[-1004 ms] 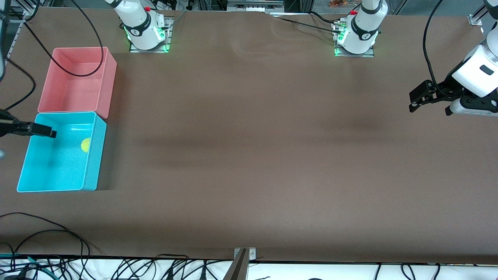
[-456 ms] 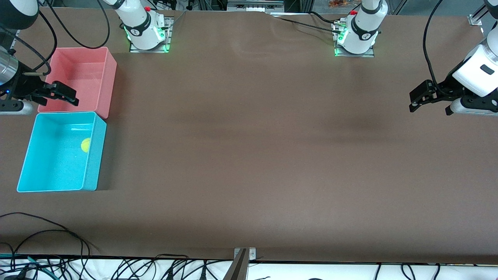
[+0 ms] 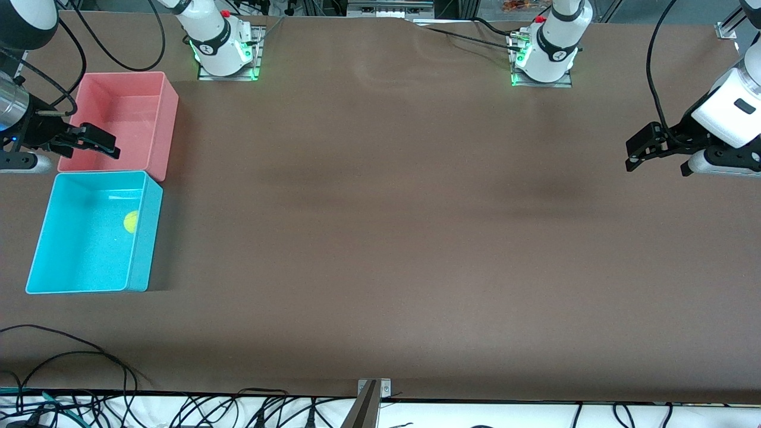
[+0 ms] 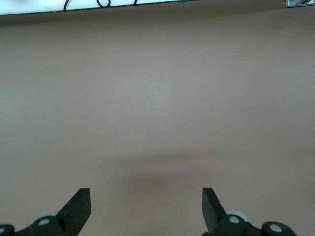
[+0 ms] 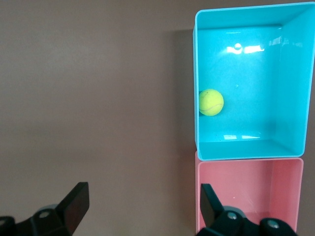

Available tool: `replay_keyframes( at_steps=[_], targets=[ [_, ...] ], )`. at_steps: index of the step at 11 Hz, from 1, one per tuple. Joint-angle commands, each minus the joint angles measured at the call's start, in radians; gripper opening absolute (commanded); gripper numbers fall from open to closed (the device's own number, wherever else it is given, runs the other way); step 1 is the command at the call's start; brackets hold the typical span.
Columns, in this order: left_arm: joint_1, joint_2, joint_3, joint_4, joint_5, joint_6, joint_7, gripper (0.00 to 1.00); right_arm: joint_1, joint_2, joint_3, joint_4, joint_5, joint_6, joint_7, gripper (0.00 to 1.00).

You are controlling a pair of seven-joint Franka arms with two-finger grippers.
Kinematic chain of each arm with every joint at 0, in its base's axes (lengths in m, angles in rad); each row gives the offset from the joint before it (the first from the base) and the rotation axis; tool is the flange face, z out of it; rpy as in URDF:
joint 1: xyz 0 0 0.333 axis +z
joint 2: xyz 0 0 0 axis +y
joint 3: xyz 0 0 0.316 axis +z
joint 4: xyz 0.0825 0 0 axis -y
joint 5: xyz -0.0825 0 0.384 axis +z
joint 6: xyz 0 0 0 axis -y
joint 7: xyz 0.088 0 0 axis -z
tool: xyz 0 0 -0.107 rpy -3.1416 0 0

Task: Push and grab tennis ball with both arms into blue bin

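the tennis ball (image 3: 131, 222) lies on the floor of the blue bin (image 3: 71, 290), touching or just beside the bin wall that faces the middle of the counter. nothing holds it. the right wrist view confirms this: ball (image 5: 211, 102) inside the bin (image 5: 246, 152), against one long wall.

the blue bin sits at the right arm's end of the counter, near that edge, with its long axis running toward the front camera. the pink bin (image 3: 169, 89) stands touching it, farther from the front camera, and looks empty.

the right gripper (image 3: 89, 142) hangs over the pink bin's corner nearest the counter edge, jaws spread wide and holding nothing. the ball lies toward the front camera from this gripper, across the shared wall of the two bins. the right arm is by far the nearer of the two.

the left gripper (image 3: 639, 148) hangs over the left arm's end of the counter, well apart from both bins, jaws wide and empty; its wrist view shows only bare counter (image 4: 157, 98) between the fingers (image 4: 78, 209). this arm waits.

judgement: the ball already rests in the target bin, so the task appears complete. no further grasp seems called for; the likely remainder is for the arms to pull clear. risk is low, provided the right gripper does not knock a bin wall.
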Motion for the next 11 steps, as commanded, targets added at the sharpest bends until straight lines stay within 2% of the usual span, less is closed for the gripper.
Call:
replay_keyframes(
  at_steps=[1,11],
  targets=[
    [0.007,0.001,-0.004,0.021,-0.015,-0.018,-0.004,1.00,-0.038,-0.046,0.034,-0.017,-0.006,-0.022,-0.002,1.00],
    [0.008,0.001,-0.003,0.023,-0.017,-0.018,-0.004,1.00,-0.088,-0.063,0.089,0.005,-0.019,-0.038,0.000,1.00]
  ],
)
